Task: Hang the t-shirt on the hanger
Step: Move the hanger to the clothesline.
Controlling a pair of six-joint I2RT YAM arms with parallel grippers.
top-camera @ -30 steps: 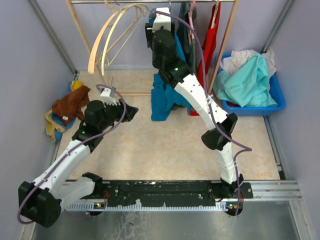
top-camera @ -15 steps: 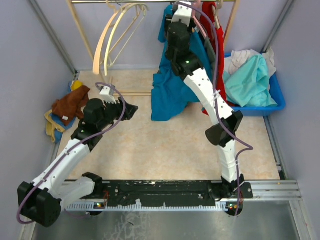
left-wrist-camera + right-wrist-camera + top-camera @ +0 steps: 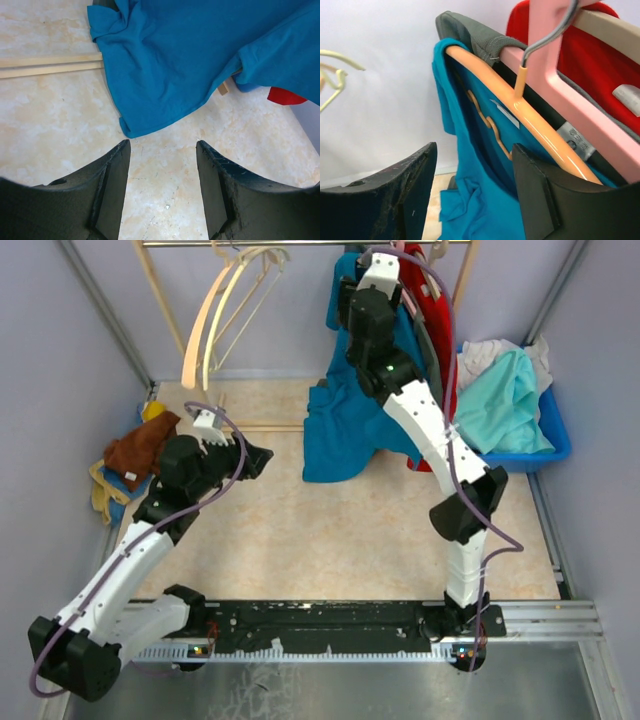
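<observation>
The teal-blue t-shirt (image 3: 345,430) hangs from the rack, with its lower part lying on the floor. It also shows in the left wrist view (image 3: 175,55) and the right wrist view (image 3: 470,190). The orange hanger (image 3: 535,120) sits inside the shirt's neck, its wavy bar visible and its silver hook rising out of view. My right gripper (image 3: 378,265) (image 3: 472,147) is up at the rail, jaws apart, with the hanger's arm passing just above its right finger. My left gripper (image 3: 255,455) (image 3: 162,145) is open and empty, well above the floor just short of the shirt's hem.
Cream hangers (image 3: 215,320) hang at the rail's left. A pink hanger (image 3: 560,85), a dark grey shirt (image 3: 470,35) and a red garment (image 3: 440,330) crowd the orange hanger. A blue bin (image 3: 550,445) holds aqua cloth. Brown and yellow cloths (image 3: 140,445) lie at left. A wooden base bar (image 3: 50,67) crosses the floor.
My right arm has moved a little to the right along the rail, and the t-shirt has spread out with it. My left arm has barely moved.
</observation>
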